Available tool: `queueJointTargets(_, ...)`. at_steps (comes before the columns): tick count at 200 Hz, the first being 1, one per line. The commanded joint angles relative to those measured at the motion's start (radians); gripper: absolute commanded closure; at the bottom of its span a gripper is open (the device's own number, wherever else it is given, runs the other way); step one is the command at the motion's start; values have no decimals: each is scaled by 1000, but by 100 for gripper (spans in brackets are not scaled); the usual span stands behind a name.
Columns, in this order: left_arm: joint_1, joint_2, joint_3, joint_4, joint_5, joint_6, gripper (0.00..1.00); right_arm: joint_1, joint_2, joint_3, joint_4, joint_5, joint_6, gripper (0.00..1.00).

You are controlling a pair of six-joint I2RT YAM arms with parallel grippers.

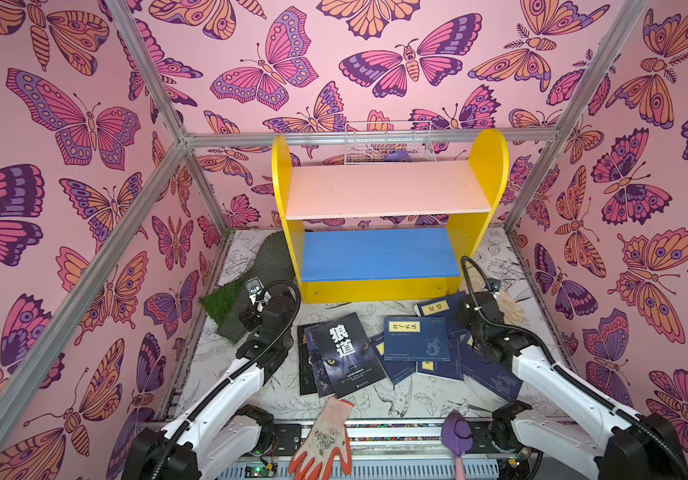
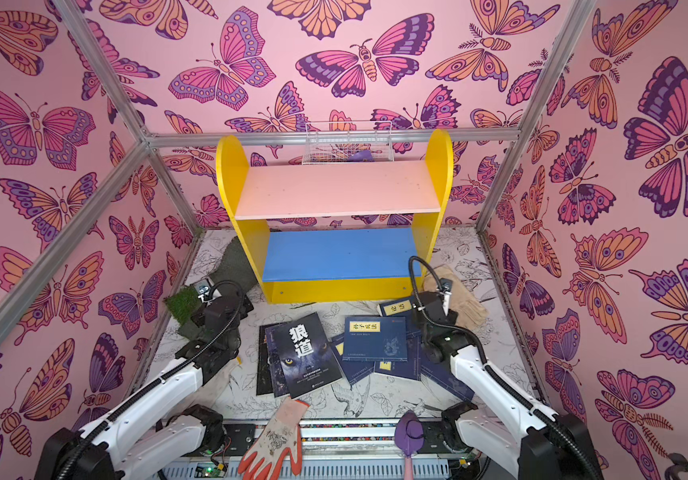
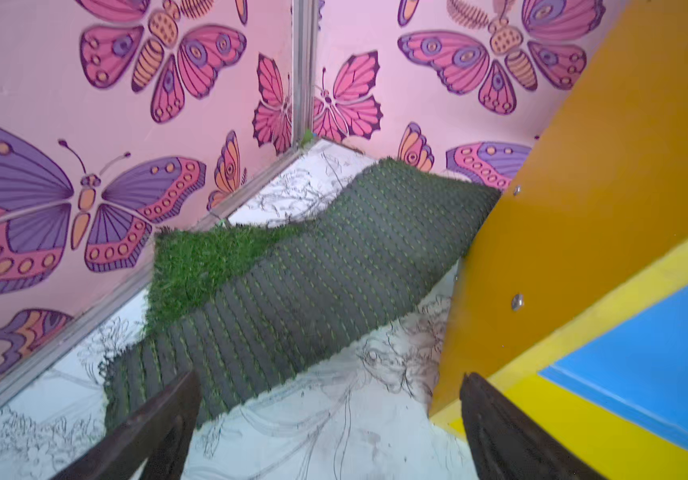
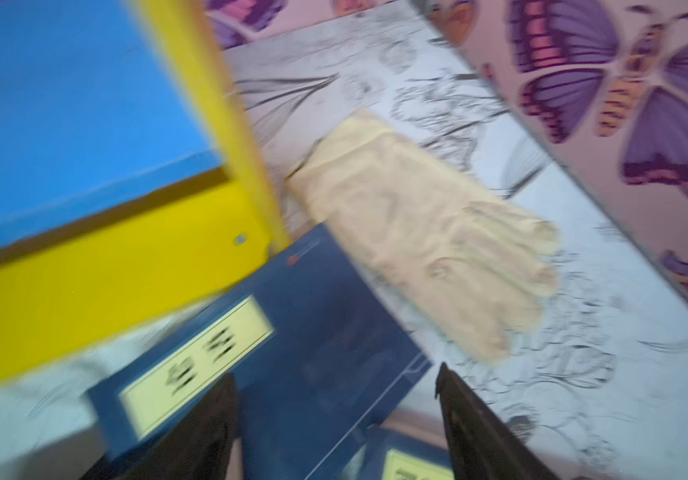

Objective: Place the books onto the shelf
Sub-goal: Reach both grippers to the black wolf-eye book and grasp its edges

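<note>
- While the left gripper (image 3: 329,376) has its fingers spread wide on nothing, it sits over the table (image 3: 334,436) between the turf mat (image 3: 334,270) and the shelf (image 3: 583,187).
- Right gripper (image 4: 336,370): fingers apart over a navy book (image 4: 313,311); grip unclear.
- Books (image 1: 417,345) lie scattered on the table in front of the shelf.
- Wire basket (image 1: 388,141) behind the shelf holds a purple item (image 1: 398,156).

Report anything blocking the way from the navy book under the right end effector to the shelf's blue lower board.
Nothing visible does. The navy book lies just before the yellow front rail, the blue lower board is bare, and the cream glove lies off to the side.
</note>
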Motion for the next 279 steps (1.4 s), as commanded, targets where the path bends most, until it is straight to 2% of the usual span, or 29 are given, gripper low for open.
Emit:
queueJointTargets(1, -61, -15, 6, -229, -27, -146, 1, 186, 40, 22, 17, -134, -117, 22)
queueJointTargets(18, -109, -3, 7, -293, -12, -193, 1, 318, 129, 74, 40, -264, -242, 21)
queueJointTargets(45, -146, 44, 7, -332, 139, -256, 1, 442, 288, 167, 34, -428, -355, 21)
queueJointTargets(75, -159, 68, 6, -328, 368, -299, 0, 449, 399, 243, 52, -583, -355, 21)
queueJointTargets(107, -161, 62, 14, -328, 603, -250, 0, 448, 510, 319, 37, -636, -352, 21)
queueJointTargets(137, -162, 27, 15, -320, 756, -183, 0, 439, 609, 362, 22, -669, -349, 23)
queueJointTargets(190, -162, -4, 9, -348, 846, -161, 5, 405, 686, 364, 70, -730, -310, 26)
queueJointTargets(241, -162, 110, 27, -371, 899, -142, 5, 397, 734, 391, 68, -764, -319, 29)
queueJointTargets(279, -161, 205, 50, -316, 1031, -95, 5, 397, 768, 408, 59, -795, -328, 32)
